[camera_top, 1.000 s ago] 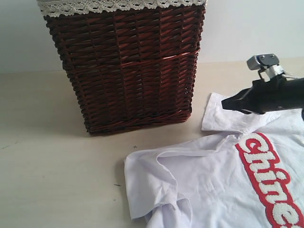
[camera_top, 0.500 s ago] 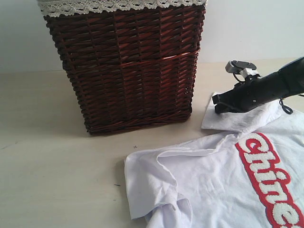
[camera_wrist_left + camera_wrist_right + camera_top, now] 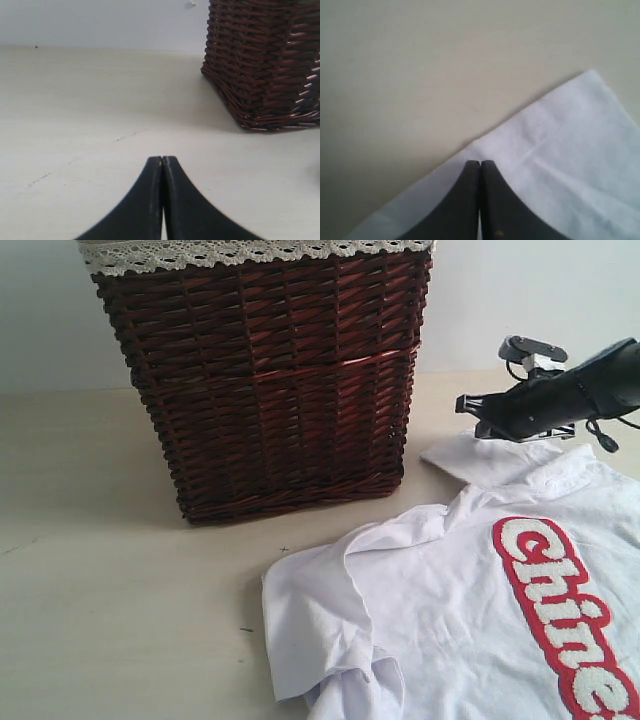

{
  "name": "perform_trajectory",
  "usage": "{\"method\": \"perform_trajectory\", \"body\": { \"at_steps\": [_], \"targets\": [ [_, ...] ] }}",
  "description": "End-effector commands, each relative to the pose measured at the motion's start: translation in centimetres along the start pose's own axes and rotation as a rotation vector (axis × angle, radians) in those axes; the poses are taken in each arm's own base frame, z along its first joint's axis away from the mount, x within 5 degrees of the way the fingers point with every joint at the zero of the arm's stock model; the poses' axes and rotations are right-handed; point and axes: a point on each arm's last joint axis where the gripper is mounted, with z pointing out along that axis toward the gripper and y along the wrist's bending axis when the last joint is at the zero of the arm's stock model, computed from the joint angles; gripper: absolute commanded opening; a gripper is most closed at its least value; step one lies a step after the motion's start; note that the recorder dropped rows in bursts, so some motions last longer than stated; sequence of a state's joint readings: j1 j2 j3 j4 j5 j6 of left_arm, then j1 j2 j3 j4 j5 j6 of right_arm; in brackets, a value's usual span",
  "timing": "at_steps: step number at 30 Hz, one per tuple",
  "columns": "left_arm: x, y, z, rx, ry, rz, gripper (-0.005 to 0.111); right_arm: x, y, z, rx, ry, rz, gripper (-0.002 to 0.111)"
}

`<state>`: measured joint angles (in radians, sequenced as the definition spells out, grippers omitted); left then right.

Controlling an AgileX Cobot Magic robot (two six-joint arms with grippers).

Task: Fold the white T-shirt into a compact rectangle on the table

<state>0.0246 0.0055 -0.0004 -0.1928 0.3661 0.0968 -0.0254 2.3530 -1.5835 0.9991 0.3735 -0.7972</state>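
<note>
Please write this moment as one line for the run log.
left gripper shut, over table | right gripper shut on white T-shirt sleeve edge | fold not yet done

Dark wicker basket, standing upright.
You see it near the far edge of the tabletop, in front of the pale wall; a lace-trimmed cloth lining folds over its rim.

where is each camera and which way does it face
Exterior: off the arms, looking across the table at the wicker basket and white T-shirt; right gripper shows at right.
Left wrist: on left arm, looking past shut left gripper over table to basket.
Right wrist: on right arm, looking down past shut jaws at T-shirt edge.
Shared: exterior and left wrist both show the basket.
</note>
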Motion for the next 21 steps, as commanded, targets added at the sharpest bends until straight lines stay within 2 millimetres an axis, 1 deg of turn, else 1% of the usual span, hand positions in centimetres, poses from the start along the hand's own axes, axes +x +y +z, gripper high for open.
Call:
{"method": "perform_trajectory", "body": {
  "at_steps": [1,3,4,6,7,10,14,16,19,21],
  "targets": [
    [0.0,0.0,0.0,0.007,-0.009,0.007,0.0,-1.8,2.3,-2.9,-0.104,0.01,-0.159,0.0],
    [0.0,0.0,0.0,0.007,-0.009,0.007,0.0,-1.9,3.1,-4.3,-0.144,0.059,-0.287,0.0],
    [0.0,0.0,0.0,0.007,-0.009,0.007,0.0,-1.7,3.2,-4.8,-0.148,0.103,-0.352,0.0],
    [0.0,0.0,0.0,0.007,-0.009,0.007,0.0,-0.9,3.1,-5.0,-0.133,0.164,-0.426,0.0],
    [0.0,0.0,0.0,0.007,-0.009,0.007,0.0,-0.6,2.6,-4.9,-0.094,0.174,-0.446,0.0],
    [0.0,0.0,0.0,0.007,-0.009,0.007,0.0,0.3,1.0,-3.6,0.03,0.17,-0.429,0.0],
    [0.0,0.0,0.0,0.007,-0.009,0.007,0.0,2.1,-0.1,-1.5,0.047,0.224,-0.414,0.0],
    [0.0,0.0,0.0,0.007,-0.009,0.007,0.0,2.6,-0.4,-0.4,0.066,0.215,-0.413,0.0],
    [0.0,0.0,0.0,0.007,-0.009,0.007,0.0,2.9,-1.2,0.8,0.113,0.169,-0.356,0.0],
    [0.0,0.0,0.0,0.007,-0.009,0.007,0.0,2.7,-1.7,1.2,0.158,0.11,-0.315,0.0]
  ]
}}
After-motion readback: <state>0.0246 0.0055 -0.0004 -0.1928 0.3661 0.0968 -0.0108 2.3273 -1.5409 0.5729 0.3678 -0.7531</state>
